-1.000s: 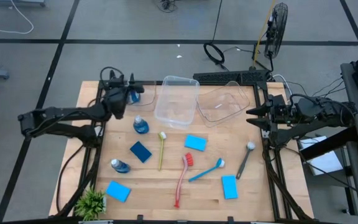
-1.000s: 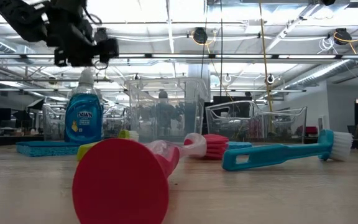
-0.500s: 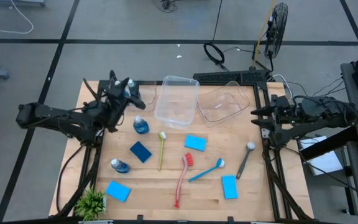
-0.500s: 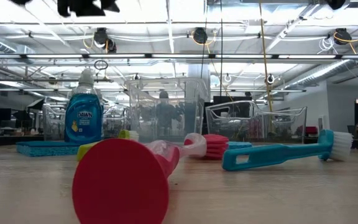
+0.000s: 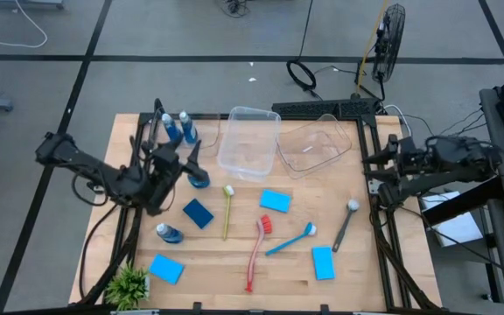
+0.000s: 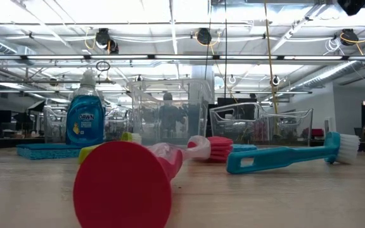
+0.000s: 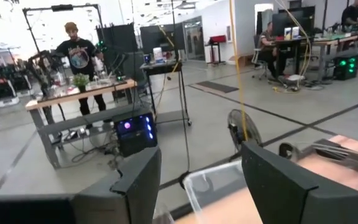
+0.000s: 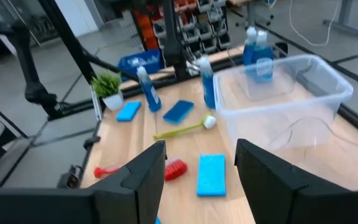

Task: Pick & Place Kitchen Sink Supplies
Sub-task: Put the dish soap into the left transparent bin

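Low view, clear Dawn bottle w/ blue liquid, pale cap, upright

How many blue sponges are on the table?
4. A dark blue sponge lies near the left arm. A light blue sponge lies mid-table, another by the near right edge, and one beside the green plant. None seems hidden.

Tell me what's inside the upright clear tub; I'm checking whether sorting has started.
The upright tub looks empty: only wood shows through its clear bottom. The tipped tub beside it also looks empty. Nothing covers either.
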`<act>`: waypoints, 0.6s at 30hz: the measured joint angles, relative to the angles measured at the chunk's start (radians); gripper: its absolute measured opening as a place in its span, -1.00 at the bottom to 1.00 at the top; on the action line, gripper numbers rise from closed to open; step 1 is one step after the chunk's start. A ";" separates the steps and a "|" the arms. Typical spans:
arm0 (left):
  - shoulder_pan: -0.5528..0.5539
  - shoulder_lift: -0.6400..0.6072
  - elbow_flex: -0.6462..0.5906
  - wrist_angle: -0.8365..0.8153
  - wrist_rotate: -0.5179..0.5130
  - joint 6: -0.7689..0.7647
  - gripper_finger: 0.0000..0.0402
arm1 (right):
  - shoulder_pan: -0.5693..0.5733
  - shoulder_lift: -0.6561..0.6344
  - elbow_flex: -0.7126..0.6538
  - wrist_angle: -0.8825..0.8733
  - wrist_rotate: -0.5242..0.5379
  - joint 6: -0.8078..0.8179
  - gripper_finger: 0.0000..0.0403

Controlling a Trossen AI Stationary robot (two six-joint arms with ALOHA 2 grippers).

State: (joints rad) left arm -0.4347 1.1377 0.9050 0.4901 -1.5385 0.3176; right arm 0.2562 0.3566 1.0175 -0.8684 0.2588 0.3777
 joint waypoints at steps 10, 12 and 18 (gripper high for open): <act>-0.098 0.019 0.021 0.016 -0.034 -0.048 0.11 | 0.000 -0.189 -0.238 0.175 -0.002 0.056 -0.09; -0.098 0.021 0.021 0.012 -0.034 -0.058 0.11 | 0.000 -0.236 -0.283 0.223 -0.002 0.056 -0.09; -0.098 0.021 0.021 0.013 -0.033 -0.060 0.11 | 0.000 -0.334 -0.402 0.277 -0.002 0.073 -0.09</act>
State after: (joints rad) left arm -0.5327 1.1585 0.9262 0.5027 -1.5719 0.2581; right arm 0.2562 0.0227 0.6158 -0.5914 0.2569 0.4506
